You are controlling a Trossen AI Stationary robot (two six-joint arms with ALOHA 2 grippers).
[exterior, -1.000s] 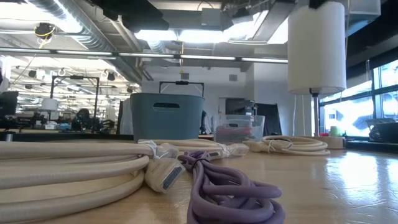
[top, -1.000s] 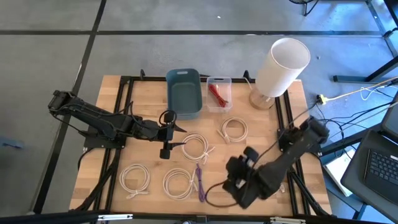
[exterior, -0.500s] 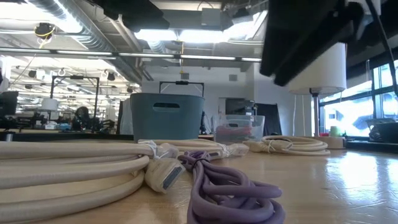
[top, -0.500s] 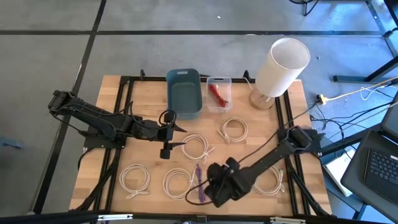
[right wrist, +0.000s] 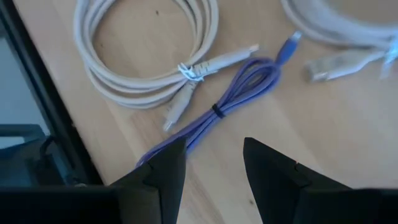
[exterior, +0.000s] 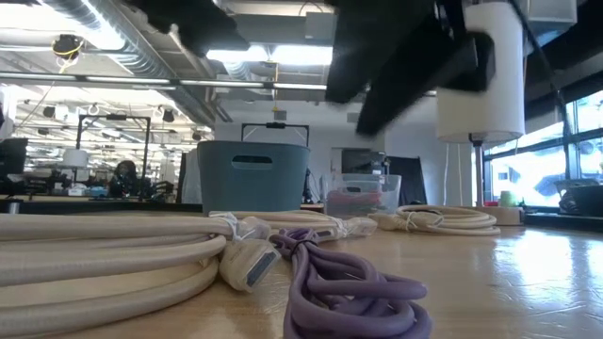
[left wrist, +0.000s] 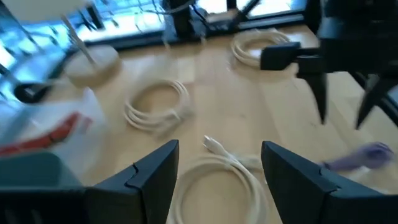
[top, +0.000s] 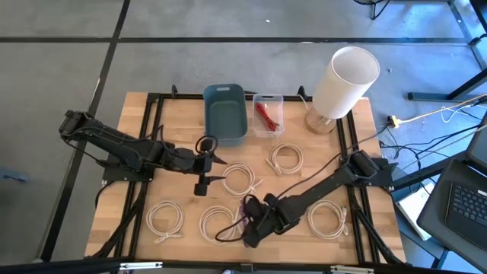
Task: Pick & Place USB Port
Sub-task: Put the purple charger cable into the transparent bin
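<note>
left gripper (left wrist: 217,171) open | above white cable (left wrist: 214,177) | table (left wrist: 273,106)

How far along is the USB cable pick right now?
Nothing is placed yet. The purple cable lies on the table, ungripped. In hand: the right pincer hangs open just above it. The left pincer waits open over a white coil. Left: grasp, lift, carry to the blue bin.

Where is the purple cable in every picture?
High view: the purple cable lies near the table's front edge, mostly hidden under the right gripper.
Low view: purple cable in the near foreground, centre.
Left wrist view: a blurred purple end beyond the dark right arm.
Right wrist view: purple cable just ahead of the open fingers.
Shared landmark: the cream cable coil beside it.
</note>
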